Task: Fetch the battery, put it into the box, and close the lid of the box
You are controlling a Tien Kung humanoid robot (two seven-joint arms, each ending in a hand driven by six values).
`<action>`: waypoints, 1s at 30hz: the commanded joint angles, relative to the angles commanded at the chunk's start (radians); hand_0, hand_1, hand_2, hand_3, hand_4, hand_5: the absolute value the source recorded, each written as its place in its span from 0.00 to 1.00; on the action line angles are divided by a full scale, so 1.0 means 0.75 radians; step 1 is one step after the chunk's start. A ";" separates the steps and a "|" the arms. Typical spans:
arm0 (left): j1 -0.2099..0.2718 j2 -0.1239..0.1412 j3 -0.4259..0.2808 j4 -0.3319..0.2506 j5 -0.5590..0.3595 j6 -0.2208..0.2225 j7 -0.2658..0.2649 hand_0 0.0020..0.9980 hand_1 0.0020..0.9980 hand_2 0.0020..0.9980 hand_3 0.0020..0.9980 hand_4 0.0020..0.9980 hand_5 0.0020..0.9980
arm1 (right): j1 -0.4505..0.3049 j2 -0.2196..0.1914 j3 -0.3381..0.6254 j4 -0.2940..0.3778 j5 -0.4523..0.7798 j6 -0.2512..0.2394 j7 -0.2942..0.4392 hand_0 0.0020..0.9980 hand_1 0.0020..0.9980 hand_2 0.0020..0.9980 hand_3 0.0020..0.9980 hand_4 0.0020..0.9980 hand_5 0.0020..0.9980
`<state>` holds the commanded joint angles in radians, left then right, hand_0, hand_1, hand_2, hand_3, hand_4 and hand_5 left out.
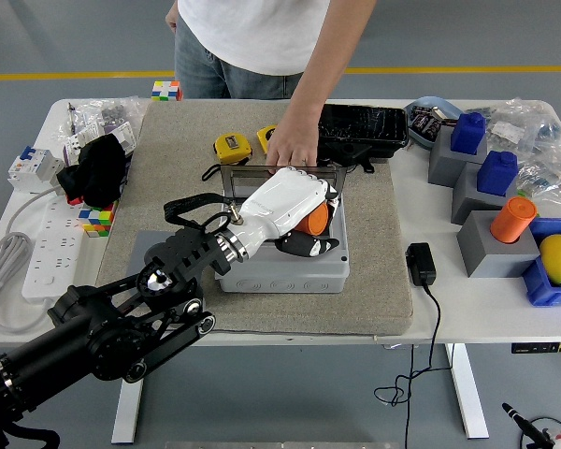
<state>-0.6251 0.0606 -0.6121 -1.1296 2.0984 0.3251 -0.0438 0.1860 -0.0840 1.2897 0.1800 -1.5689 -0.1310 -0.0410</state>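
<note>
An orange cylindrical battery (312,219) sits in the curled fingers of my left hand (313,235), whose white shell hangs over the open grey box (290,277) in the middle of the mat. The hand covers most of the box's inside, so I cannot tell whether the battery touches the bottom. The clear lid (252,176) stands upright at the box's far edge. A person's hand (290,150) reaches in from the far side and rests on the lid's top edge. Only the tip of my right hand is in view, at the bottom right corner.
Two yellow tape measures (232,147) and a black case (363,124) lie behind the box. A black charger (421,263) with its cable lies right of the mat. Grey blocks with blue and orange pieces (512,221) stand at the right, a power strip (47,248) at the left.
</note>
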 joint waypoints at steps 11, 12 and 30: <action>-0.012 -0.017 -0.009 0.059 -0.011 0.003 -0.012 0.09 0.12 0.17 0.19 0.62 0.21 | -0.002 -0.001 -0.006 0.000 0.003 0.000 -0.001 0.85 0.82 0.80 0.84 1.00 1.00; -0.015 -0.019 -0.011 0.066 -0.010 0.003 -0.014 0.09 0.12 0.17 0.19 0.62 0.21 | -0.003 0.000 -0.007 0.000 0.003 0.000 -0.002 0.85 0.82 0.80 0.84 1.00 1.00; -0.036 -0.024 -0.040 0.125 0.011 0.000 -0.029 0.10 0.12 0.17 0.20 0.63 0.23 | 0.000 0.002 -0.002 0.000 0.006 0.003 -0.003 0.85 0.82 0.80 0.84 1.00 1.00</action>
<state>-0.6522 0.0423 -0.6423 -1.0359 2.1065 0.3253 -0.0657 0.1860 -0.0827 1.2885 0.1800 -1.5646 -0.1287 -0.0433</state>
